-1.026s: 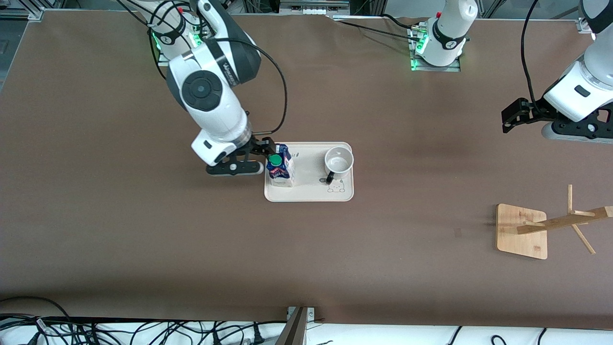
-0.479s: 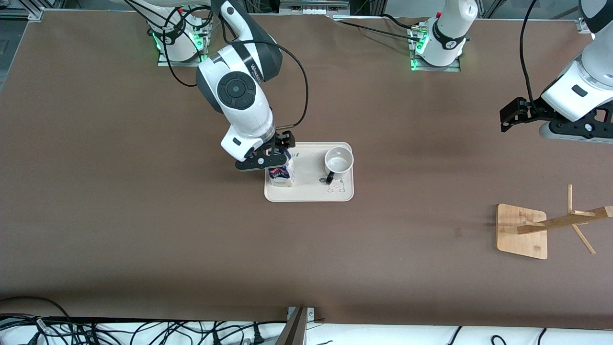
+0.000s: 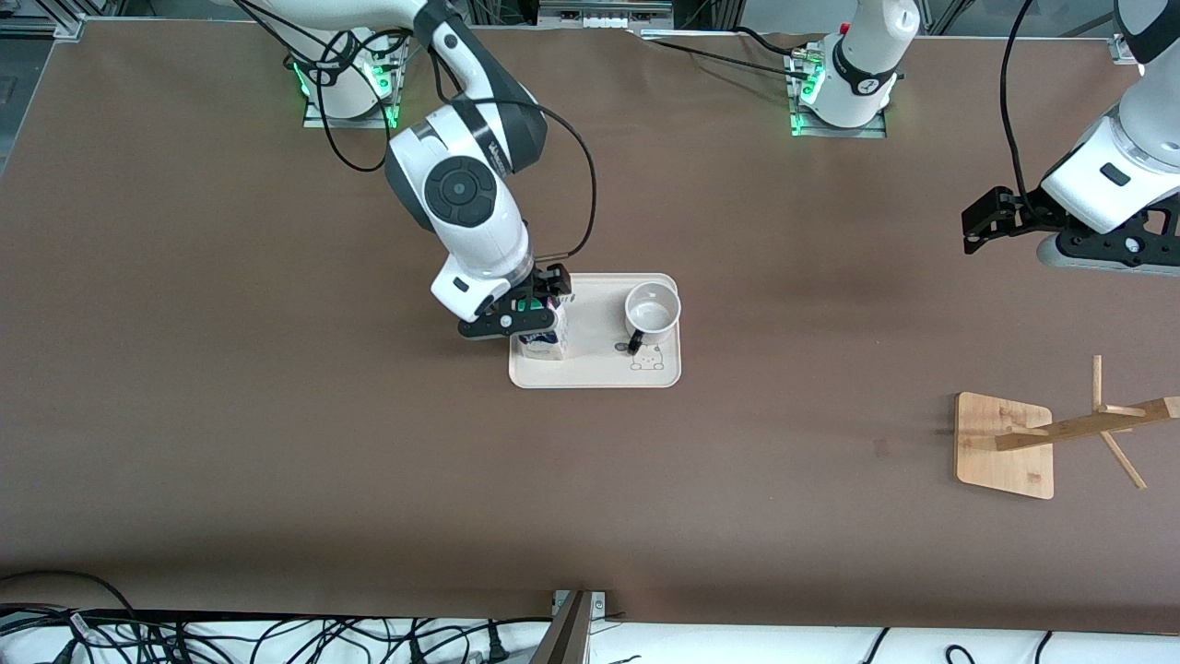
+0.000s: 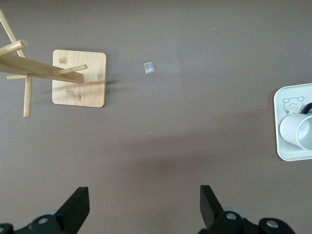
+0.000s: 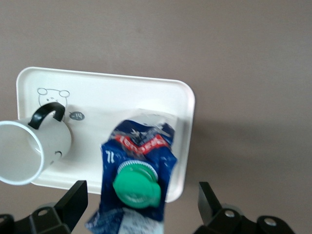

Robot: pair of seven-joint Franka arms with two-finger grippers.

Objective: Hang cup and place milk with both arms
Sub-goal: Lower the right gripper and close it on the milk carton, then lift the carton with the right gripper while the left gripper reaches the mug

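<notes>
Milk (image 5: 138,171): light, crushable carton, best taken low on flat sides; right tool (image 5: 141,207) spread around it. Left tool (image 4: 145,207) spread, waiting over bare bench (image 3: 277,461).

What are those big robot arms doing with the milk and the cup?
The right gripper is over the milk, fingers open on either side of it, not yet holding it. The milk stands on a white tray beside the cup, which nobody is touching. The left gripper waits open above bare table, toward the left arm's end. The wooden rack stands there too, nearer the front camera, with nothing hung on it.
</notes>
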